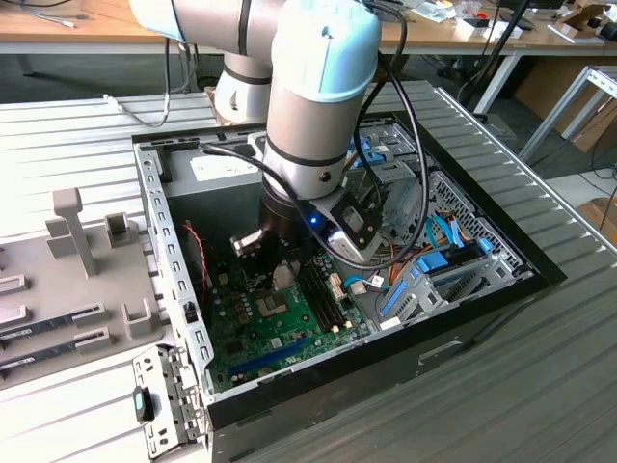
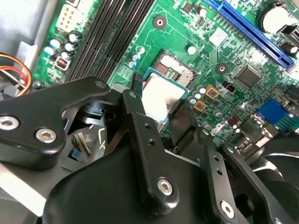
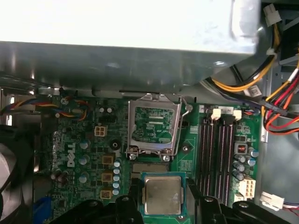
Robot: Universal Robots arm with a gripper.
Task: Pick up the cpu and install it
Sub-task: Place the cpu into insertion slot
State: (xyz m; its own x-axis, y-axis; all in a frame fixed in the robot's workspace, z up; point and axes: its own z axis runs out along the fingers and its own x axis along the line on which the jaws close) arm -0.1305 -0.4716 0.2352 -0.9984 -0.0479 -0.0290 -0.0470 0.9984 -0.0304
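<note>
Inside the open computer case (image 1: 174, 260) the arm reaches down over the green motherboard (image 3: 84, 140), and your gripper (image 2: 161, 100) is clamped on the cpu (image 3: 162, 195) — a small flat square with a dull silver metal top and a thin green rim, held level between the two black fingers (image 2: 135, 100). Just beyond the fingertips the socket (image 3: 152, 126) stands with its metal frame raised, while memory slots (image 3: 217, 149) flank one side and small capacitors (image 3: 116, 177) the other — with the grey power-supply box (image 3: 131, 42) looming past the socket.
</note>
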